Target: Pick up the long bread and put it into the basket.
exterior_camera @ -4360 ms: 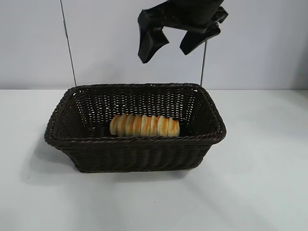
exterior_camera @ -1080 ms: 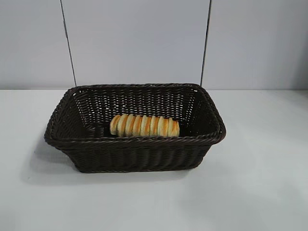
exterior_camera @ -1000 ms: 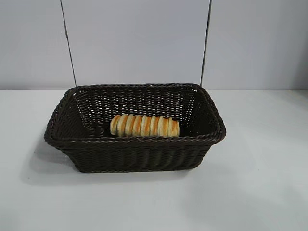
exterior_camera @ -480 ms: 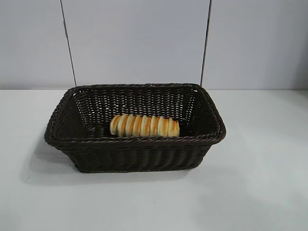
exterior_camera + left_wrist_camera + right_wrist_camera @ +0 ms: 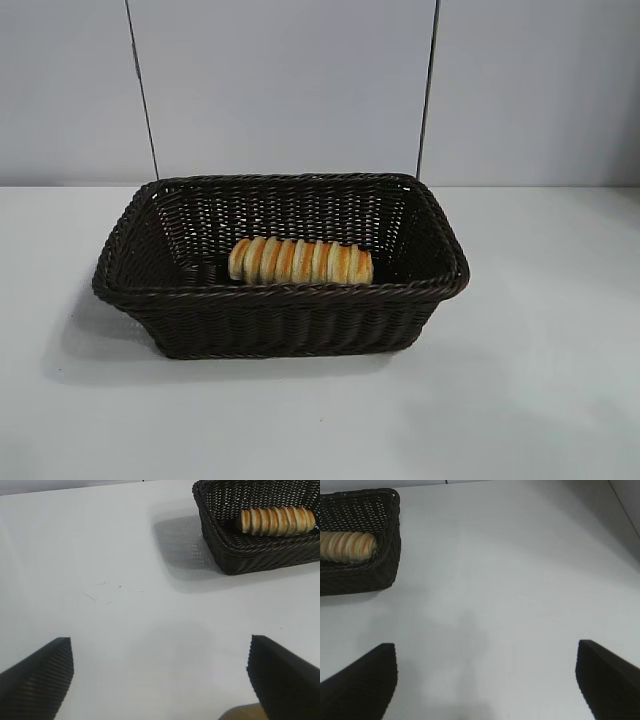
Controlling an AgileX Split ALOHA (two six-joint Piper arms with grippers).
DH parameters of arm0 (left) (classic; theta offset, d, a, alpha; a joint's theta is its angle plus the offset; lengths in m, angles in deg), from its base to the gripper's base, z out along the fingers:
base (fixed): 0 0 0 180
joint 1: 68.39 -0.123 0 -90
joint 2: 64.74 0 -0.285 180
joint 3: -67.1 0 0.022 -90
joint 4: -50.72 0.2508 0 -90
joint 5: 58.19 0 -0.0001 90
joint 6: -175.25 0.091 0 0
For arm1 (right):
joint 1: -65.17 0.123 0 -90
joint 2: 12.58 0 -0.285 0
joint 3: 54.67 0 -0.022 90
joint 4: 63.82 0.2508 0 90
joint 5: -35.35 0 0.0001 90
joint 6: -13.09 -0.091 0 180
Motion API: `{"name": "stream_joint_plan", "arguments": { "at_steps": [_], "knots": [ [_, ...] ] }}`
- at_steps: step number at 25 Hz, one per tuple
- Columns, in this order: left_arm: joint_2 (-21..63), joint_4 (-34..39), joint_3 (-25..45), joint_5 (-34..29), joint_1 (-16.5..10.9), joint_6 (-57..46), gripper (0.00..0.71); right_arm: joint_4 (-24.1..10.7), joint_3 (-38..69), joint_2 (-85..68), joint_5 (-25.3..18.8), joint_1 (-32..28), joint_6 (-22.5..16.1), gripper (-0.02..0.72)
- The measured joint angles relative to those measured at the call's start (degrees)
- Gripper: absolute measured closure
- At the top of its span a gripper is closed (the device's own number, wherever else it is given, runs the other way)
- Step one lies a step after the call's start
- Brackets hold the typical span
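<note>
The long bread (image 5: 300, 261), golden with orange-brown ridges, lies on the floor of the dark woven basket (image 5: 280, 322) in the middle of the table. It also shows in the left wrist view as the bread (image 5: 278, 521) inside the basket (image 5: 240, 555), and in the right wrist view as the bread (image 5: 346, 546) in the basket (image 5: 387, 555). My left gripper (image 5: 161, 680) is open over bare table, well away from the basket. My right gripper (image 5: 486, 680) is open too, over bare table on the other side. Neither arm appears in the exterior view.
White tabletop (image 5: 540, 380) surrounds the basket on all sides. Two thin dark vertical seams run up the pale back wall behind the basket. The table's far edge runs near the corner of the right wrist view.
Over the last second nothing has visibly changed. The oldest frame showed a black gripper above the basket; it is gone from the exterior view now.
</note>
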Motion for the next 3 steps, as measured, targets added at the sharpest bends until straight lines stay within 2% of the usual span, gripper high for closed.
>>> {"name": "stream_joint_plan", "arguments": {
  "at_steps": [3],
  "knots": [
    [0.00,0.00,0.00,0.00,0.00,0.00,0.028,0.00,0.00,0.00,0.01,0.00,0.00,0.008]
  ]
}}
